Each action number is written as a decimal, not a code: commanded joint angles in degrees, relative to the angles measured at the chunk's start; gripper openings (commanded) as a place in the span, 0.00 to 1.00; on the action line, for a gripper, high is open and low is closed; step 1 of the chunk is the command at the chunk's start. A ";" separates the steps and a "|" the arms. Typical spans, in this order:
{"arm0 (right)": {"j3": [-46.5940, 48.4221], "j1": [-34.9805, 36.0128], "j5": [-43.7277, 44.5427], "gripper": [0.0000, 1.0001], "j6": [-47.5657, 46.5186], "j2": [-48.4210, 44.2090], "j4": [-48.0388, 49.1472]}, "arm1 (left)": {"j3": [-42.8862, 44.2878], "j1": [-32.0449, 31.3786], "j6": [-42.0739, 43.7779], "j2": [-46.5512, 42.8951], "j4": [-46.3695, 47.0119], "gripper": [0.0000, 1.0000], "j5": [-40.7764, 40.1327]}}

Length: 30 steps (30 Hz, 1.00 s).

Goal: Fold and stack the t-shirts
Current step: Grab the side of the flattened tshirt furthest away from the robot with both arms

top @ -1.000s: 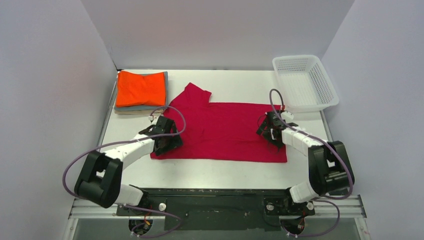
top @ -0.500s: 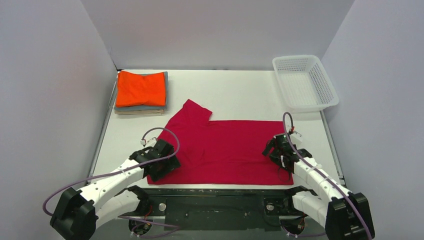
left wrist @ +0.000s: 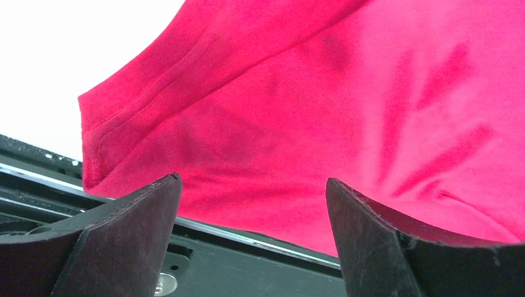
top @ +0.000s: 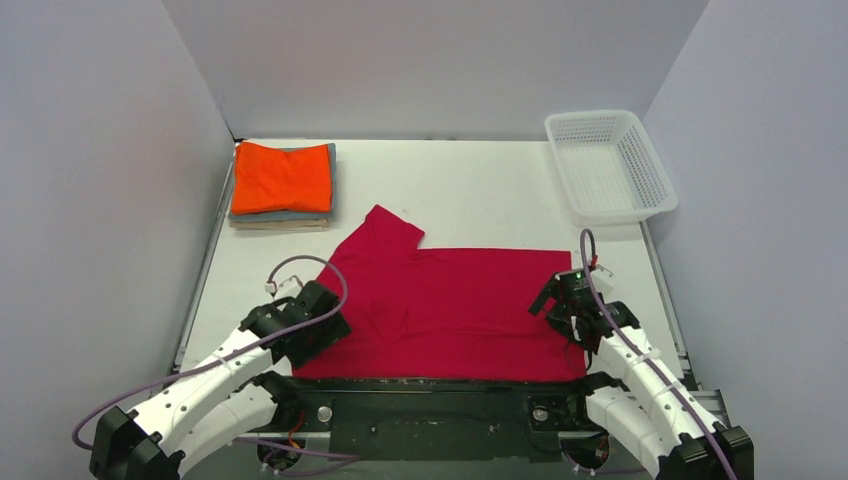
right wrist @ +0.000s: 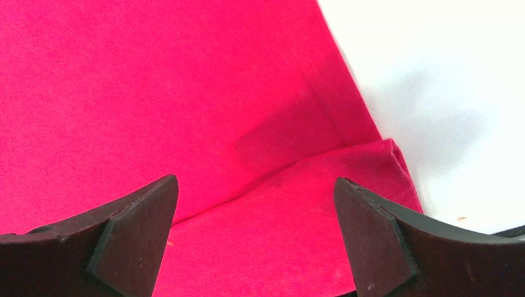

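Your left gripper (left wrist: 252, 189) spread wide over the crimson tee (top: 450, 300) at its near-left corner, gripping nothing, your right gripper (right wrist: 257, 185) just as wide over the near-right corner, tee flat along the table (top: 480, 180) near edge, folded stack (top: 282, 185) far left.

Beige t-shirt (top: 280, 226) mostly hidden underneath.

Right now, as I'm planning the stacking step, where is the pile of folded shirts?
In the top view, the folded pile sits at the far left corner of the table, just beyond the red t-shirt, opposite the white basket.
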 commanded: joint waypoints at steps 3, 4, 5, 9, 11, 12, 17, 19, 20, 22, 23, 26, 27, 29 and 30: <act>13.84 0.18 5.30 0.94 -3.94 5.89 -2.84 | 16.52 1.03 10.43 7.69 5.50 0.97 -6.19; 14.98 0.08 5.54 0.94 -4.56 7.27 -2.69 | 20.04 1.85 11.79 11.31 6.47 0.97 -6.04; 17.45 0.07 5.65 0.95 -5.16 10.31 -2.45 | 23.58 4.23 14.83 13.55 8.76 0.97 -5.47; 24.74 -0.26 8.30 0.96 -7.25 19.70 -1.44 | 34.82 10.98 23.50 27.96 16.18 0.97 -0.63; 28.36 -1.02 9.96 0.96 -7.99 24.46 -1.39 | 42.66 12.35 26.97 36.39 17.22 0.97 -0.44; 30.58 -1.89 10.19 0.96 -8.05 25.87 -1.29 | 45.60 12.67 29.33 42.48 17.12 0.97 -1.19; 35.12 -4.81 10.54 0.96 -8.00 34.37 0.09 | 66.87 13.64 35.28 61.52 14.77 0.97 -0.85; 35.99 -5.26 10.65 0.96 -8.20 36.38 0.27 | 73.82 14.21 36.85 68.66 13.30 0.97 0.46; 36.26 -5.32 10.62 0.96 -8.55 37.36 0.37 | 75.99 14.39 38.04 73.05 12.60 0.97 0.55; 36.46 -5.45 10.77 0.96 -8.85 38.43 0.46 | 82.98 14.52 39.64 79.18 10.07 0.93 0.15; 36.43 -5.53 11.10 0.96 -8.88 38.75 0.58 | 87.90 14.49 39.93 81.32 9.11 0.90 -0.96; 36.30 -5.81 12.04 0.96 -9.03 39.90 0.77 | 96.25 14.54 41.90 90.00 6.18 0.78 -2.08; 36.35 -5.99 12.08 0.96 -9.01 40.14 0.74 | 99.85 14.58 42.30 91.53 5.67 0.76 -2.33; 36.45 -6.26 11.88 0.96 -9.15 40.69 0.81 | 104.40 14.61 43.68 96.89 4.33 0.68 -2.32; 36.43 -6.30 11.53 0.96 -9.27 41.03 0.82 | 106.94 14.60 44.14 97.96 2.66 0.62 -2.56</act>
